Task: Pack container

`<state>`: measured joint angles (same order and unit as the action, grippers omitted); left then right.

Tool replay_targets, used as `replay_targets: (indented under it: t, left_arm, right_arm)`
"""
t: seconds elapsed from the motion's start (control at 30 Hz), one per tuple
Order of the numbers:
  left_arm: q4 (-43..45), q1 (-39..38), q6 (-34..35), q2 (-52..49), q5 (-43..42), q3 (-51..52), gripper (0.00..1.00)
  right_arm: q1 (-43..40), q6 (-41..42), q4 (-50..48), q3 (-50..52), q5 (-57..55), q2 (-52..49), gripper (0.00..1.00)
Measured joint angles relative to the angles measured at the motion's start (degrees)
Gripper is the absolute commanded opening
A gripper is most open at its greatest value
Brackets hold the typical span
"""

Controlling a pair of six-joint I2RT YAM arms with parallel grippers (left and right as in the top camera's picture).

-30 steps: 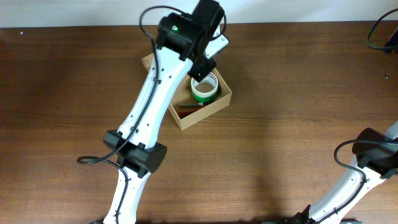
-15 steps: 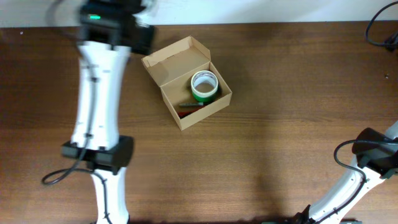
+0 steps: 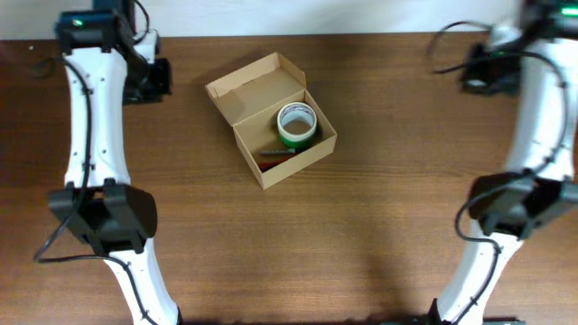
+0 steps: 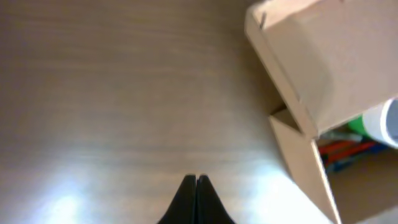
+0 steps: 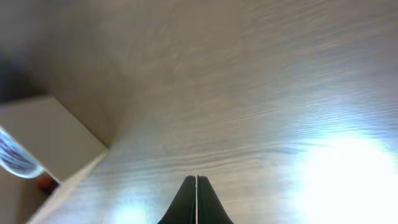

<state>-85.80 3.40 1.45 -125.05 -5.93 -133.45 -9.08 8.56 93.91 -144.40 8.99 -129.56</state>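
Note:
The container (image 3: 291,168) is a tan cardboard box standing open mid-table, its flap lid (image 3: 257,81) raised at the back left. Inside stand a green-and-white tape roll (image 3: 296,125) and a red-brown item (image 3: 275,155). My left gripper (image 3: 153,79) hovers over bare table left of the box, shut and holding nothing; in the left wrist view its tips (image 4: 196,181) meet, with the container (image 4: 311,74) and tape roll (image 4: 380,121) at the right. My right gripper (image 3: 479,74) is far right of the box, its tips (image 5: 196,180) shut and holding nothing. The container (image 5: 53,140) shows at that view's left edge.
The brown wooden table (image 3: 379,208) runs around the box on all sides. A pale wall strip (image 3: 361,16) borders the table's back edge. Both white arms rise from the front edge at the far left and far right.
My left arm has swung off the box to the back left. The right arm has swung in from the right edge to the back right, and its gripper has gone from open to shut.

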Motion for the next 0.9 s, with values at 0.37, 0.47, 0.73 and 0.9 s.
replay_targets:
  t: [0.37, 0.47, 0.73, 0.9]
  left_arm:
    - [22.51, -0.04, 1.66, -0.2, -12.0, 23.71, 0.02]
    - [26.56, -0.22, 2.51, -0.2, -13.7, 26.01, 0.02]
    - [35.8, -1.86, 5.86, -1.9, -18.1, 26.43, 0.02]
    - [37.29, -2.93, 7.72, -5.33, -21.27, 26.43, 0.02]
  right_arm:
    - [13.99, -0.02, -12.59, 19.52, -4.92, -0.02, 0.04]
    - [15.3, 0.04, -13.38, 22.51, -5.07, -0.02, 0.03]
    - [19.06, 0.0, -14.14, 25.38, -5.09, -0.04, 0.04]
    - [19.89, -0.17, -14.12, 25.38, -4.87, -0.02, 0.04]
